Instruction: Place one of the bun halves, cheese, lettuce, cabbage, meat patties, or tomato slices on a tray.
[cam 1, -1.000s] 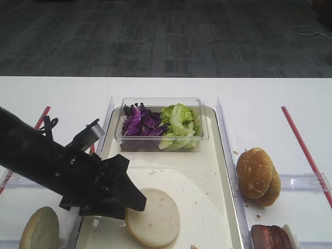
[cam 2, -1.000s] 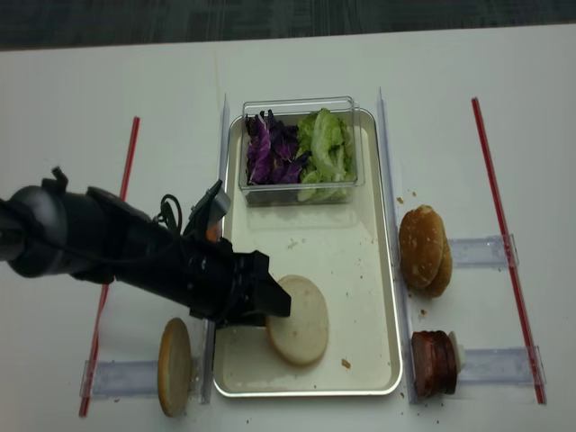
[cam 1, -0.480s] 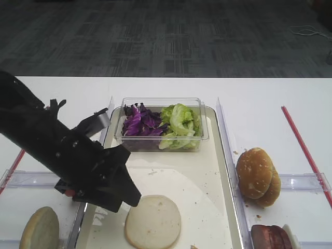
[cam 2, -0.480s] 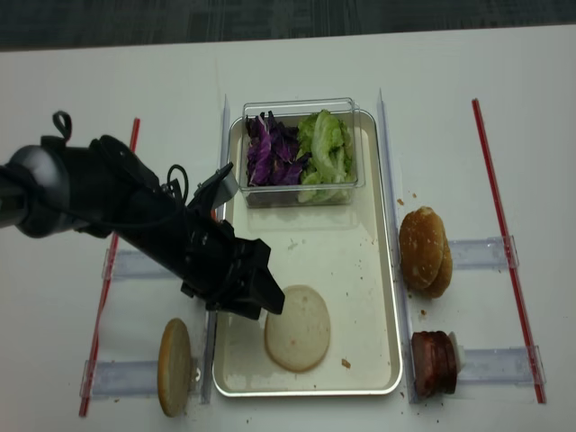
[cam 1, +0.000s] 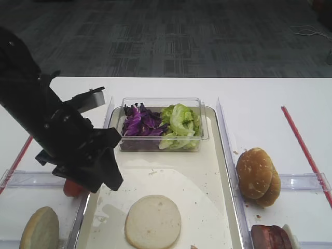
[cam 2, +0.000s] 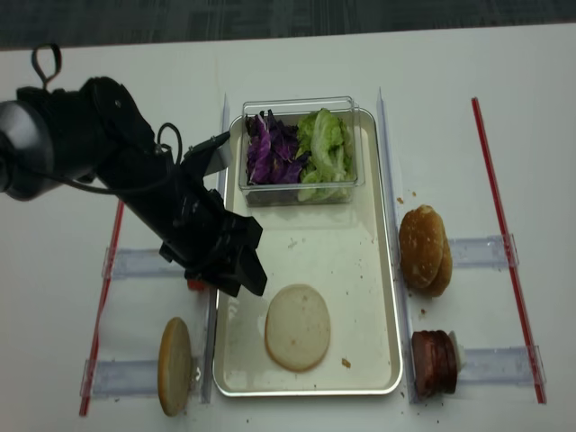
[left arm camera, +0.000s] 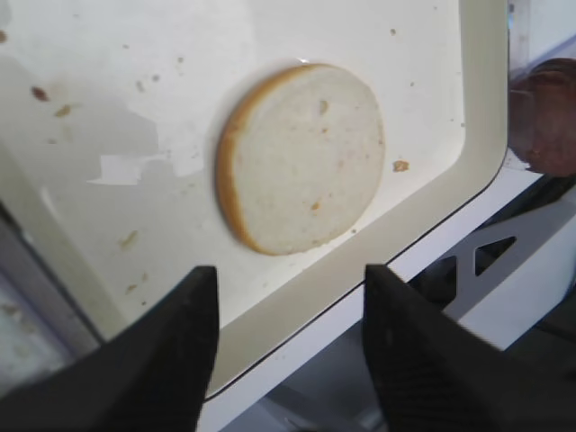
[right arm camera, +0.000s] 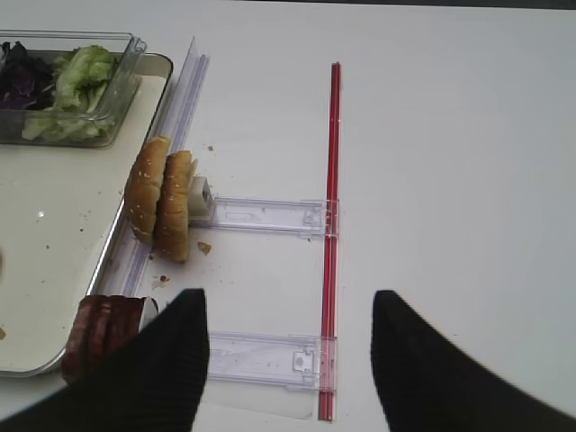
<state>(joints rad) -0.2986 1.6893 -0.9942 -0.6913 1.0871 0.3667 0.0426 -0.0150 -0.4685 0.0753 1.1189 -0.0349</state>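
Now the bun half (cam 1: 153, 221) lies flat (cut face up) near the tray (cam 1: 223, 171) front rim, bare floor all round it. Left gripper (cam 1: 106, 174) hangs above-left w/ jaws apart, holding nothing.

Even, bright overhead room light, no hard shadows. White worktop (cam 2: 504, 108) is near blown out in the exterior high view; carpet behind it reads dim. Soft shadow under the left end effector (cam 1: 101, 179) falls on the tray (cam 1: 220, 171) floor, plus a faint wet-looking sheen patch there. Left wrist view: bun half (left arm camera: 301, 157) sharp, small glare patch on the tray floor beside it, end effector fingers (left arm camera: 171, 351) black, featureless and soft. Right wrist view: same, fingers (right arm camera: 148, 369) blurred silhouettes, worktop evenly lit, mild washout toward the top. Clear plastic box (cam 2: 299, 148) shows faint edge highlights. Front high view slightly soft and noisy.
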